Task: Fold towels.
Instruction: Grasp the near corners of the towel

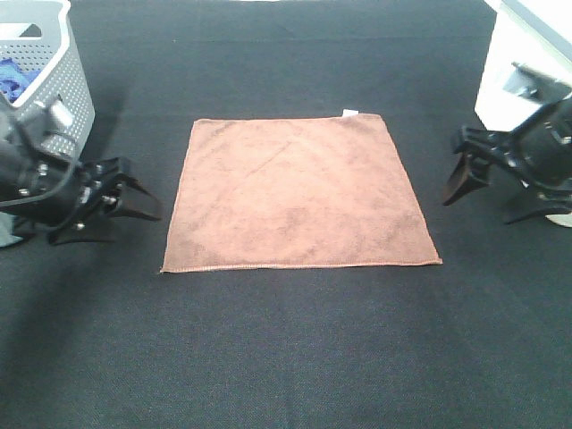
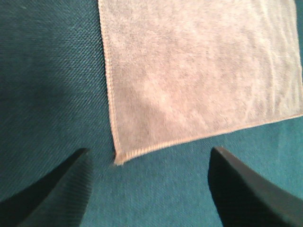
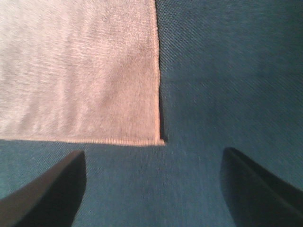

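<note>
The reddish-brown towel (image 1: 299, 192) lies flat and square in the middle of the dark mat, with a small white tag (image 1: 349, 112) at its far edge. My left gripper (image 1: 143, 198) is open and empty, just off the towel's left side near its front left corner. In the left wrist view the towel (image 2: 199, 71) shows a corner just ahead of the open left gripper (image 2: 150, 149). My right gripper (image 1: 478, 210) is open and empty, off the towel's right side. In the right wrist view a corner of the towel (image 3: 80, 71) lies just ahead of the open right gripper (image 3: 154, 151).
A grey perforated basket (image 1: 67, 85) stands at the back left with a blue cloth (image 1: 13, 79) inside. A white box-like object (image 1: 514, 54) stands at the back right. The dark mat (image 1: 286, 349) covers the table.
</note>
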Controlling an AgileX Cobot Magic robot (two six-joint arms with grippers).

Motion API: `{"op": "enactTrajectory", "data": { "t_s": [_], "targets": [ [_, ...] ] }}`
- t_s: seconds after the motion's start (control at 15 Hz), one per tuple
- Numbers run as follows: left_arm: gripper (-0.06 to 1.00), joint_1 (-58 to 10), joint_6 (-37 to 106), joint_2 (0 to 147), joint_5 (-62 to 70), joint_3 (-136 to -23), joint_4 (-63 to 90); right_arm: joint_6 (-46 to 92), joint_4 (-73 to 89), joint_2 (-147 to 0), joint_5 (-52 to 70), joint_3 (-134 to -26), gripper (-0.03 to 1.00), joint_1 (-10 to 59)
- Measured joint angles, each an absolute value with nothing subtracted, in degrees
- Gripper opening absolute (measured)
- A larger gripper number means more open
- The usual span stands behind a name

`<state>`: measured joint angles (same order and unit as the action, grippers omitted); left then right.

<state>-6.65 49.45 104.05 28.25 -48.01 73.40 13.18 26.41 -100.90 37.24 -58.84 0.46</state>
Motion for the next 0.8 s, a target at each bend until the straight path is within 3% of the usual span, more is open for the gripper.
{"op": "enactTrajectory", "data": {
  "t_s": [0.4, 0.8],
  "targets": [
    [0.66, -6.6, 49.4, 114.2, 28.6, -53.2, 73.9, 18.4, 28.2, -115.6, 41.9, -69.8, 0.74, 0.5],
    [0.66, -7.1, 49.4, 117.5, 29.9, -56.1, 76.1, 23.0, 33.3, -119.4, 42.1, -70.5, 0.74, 0.4]
  ]
}}
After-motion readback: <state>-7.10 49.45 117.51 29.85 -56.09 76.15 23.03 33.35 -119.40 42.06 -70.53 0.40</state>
